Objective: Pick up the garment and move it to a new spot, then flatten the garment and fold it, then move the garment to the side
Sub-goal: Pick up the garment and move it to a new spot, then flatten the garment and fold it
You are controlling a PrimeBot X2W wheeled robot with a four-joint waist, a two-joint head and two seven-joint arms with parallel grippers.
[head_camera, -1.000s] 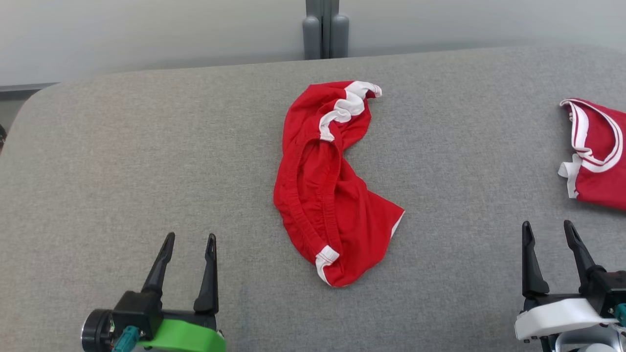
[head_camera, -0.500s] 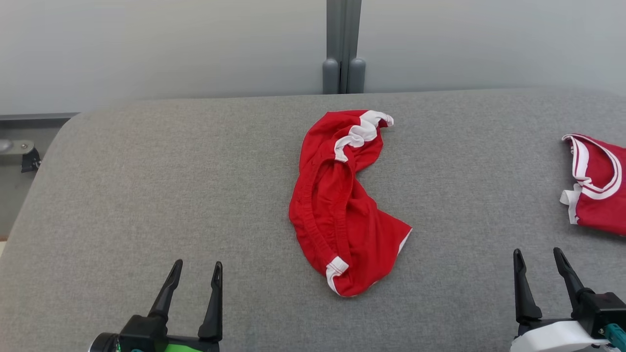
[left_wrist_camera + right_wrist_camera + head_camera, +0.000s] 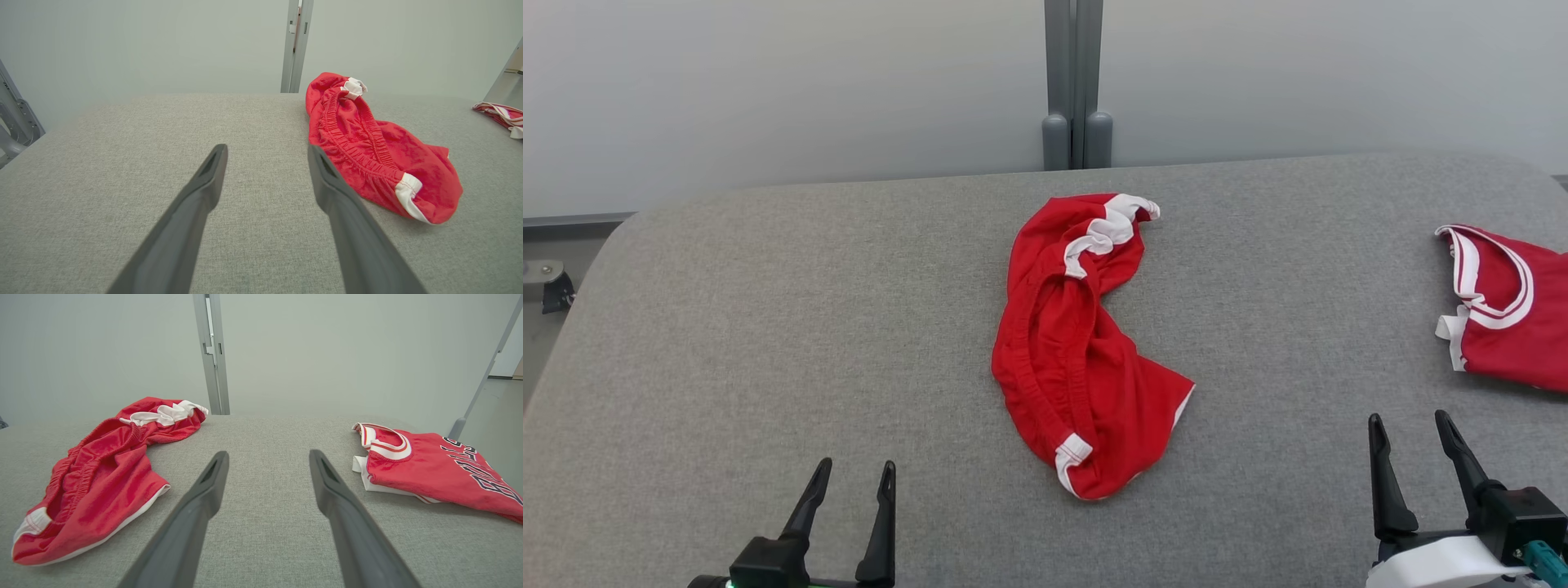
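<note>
Left end effector [image 3: 858,463]: at 7 o'clock in the head view, two dark fingers spread wide, holding nothing, tips pointing toward 12 o'clock.
Right end effector [image 3: 1408,415]: at 5 o'clock in the head view, spread just as wide, also holding nothing, tips toward 12 o'clock.
Under both: bare grey fabric tabletop [image 3: 768,327], nothing between either pair of fingers.
Shorts [image 3: 1078,359]: red with white trim, crumpled in a long curved heap at the middle of the tabletop, running from 12 o'clock down to 6 o'clock; toward 1 o'clock from the left end effector, toward 10 o'clock from the right one, apart from both.
Shorts, detail: gathered elastic waistband along the 9 o'clock side, white trim bunched at the 12 o'clock end, one white cuff at the 6 o'clock end.
Jersey [image 3: 1503,318]: red with white edging and dark lettering, lying at 3 o'clock on the tabletop, well apart from the shorts, near the right end effector toward its 1 o'clock.
Post [image 3: 1072,82]: grey, upright, at 12 o'clock behind the far edge of the tabletop.
Wall [image 3: 768,90]: pale, plain, behind the post.
</note>
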